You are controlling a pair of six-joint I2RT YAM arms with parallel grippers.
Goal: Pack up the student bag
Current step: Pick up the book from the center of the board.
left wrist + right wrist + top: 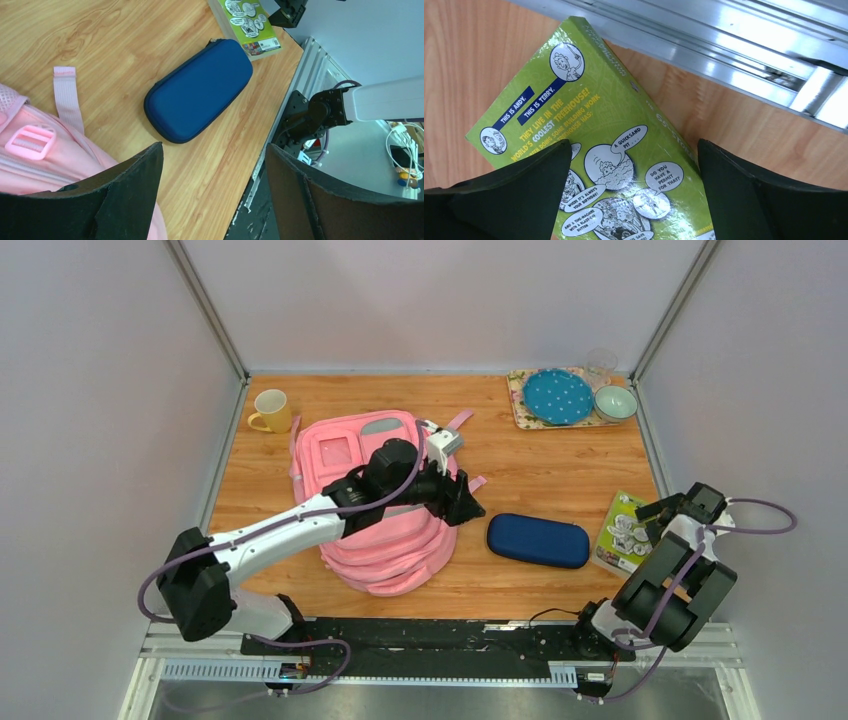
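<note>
"Where is the student bag sitting?"

"I'm seeing the student bag (335, 452) lying left of centre on the table (545, 455), my left arm reaching across it."

"And the grippers?"

"The left gripper (215, 162) is hanging wide open beside the navy pouch (538, 540), holding nothing. The right gripper (634, 147) is hovering fully spread over the green book (622, 530), gripping nothing."

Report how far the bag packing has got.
Done: nothing looks packed. The blue pouch and the green book lie on the table, outside the pink student bag. In hand: nothing; the left claw hangs open by the bag, the right claw open over the book. Left: both items go in.
</note>
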